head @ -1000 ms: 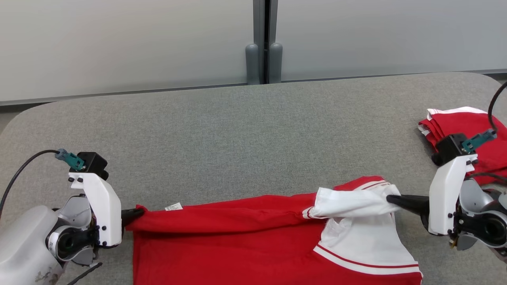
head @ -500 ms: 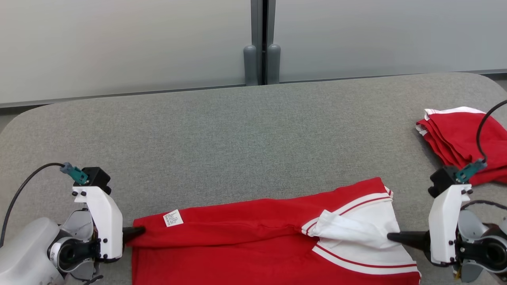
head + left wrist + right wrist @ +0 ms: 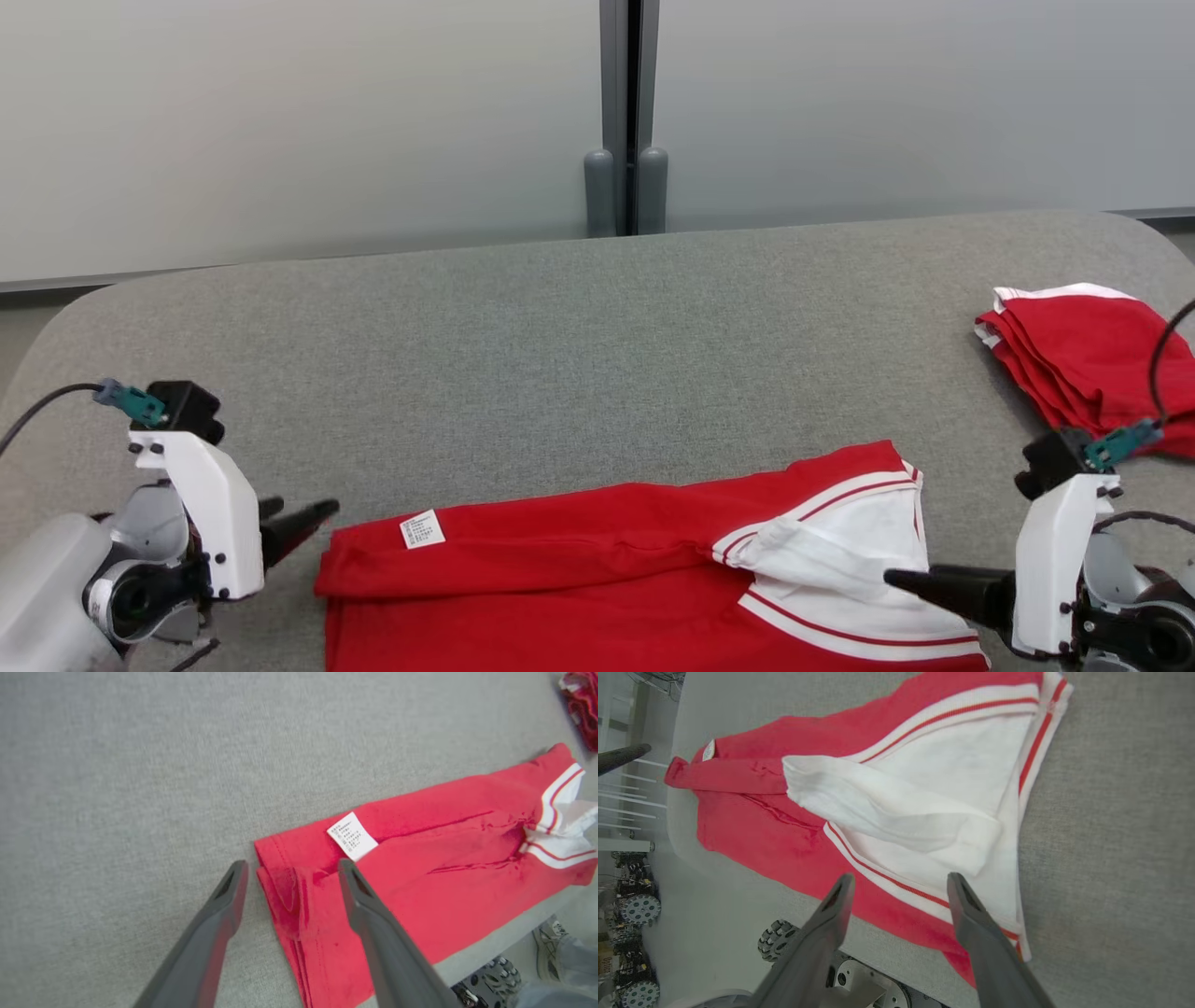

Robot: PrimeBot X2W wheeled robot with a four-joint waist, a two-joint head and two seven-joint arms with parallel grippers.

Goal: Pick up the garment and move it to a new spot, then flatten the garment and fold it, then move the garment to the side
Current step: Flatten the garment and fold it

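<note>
Red/white garment lies folded lengthwise at near edge of table, btwn L gripper, spread & empty at its red end, and R gripper, spread & empty by its white end.

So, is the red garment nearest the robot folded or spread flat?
Folded: the red garment has one strip doubled over itself, stacked edges show at its corner by the white label.

White wrist housings, teal cable plugs, long dark fingers.
</note>
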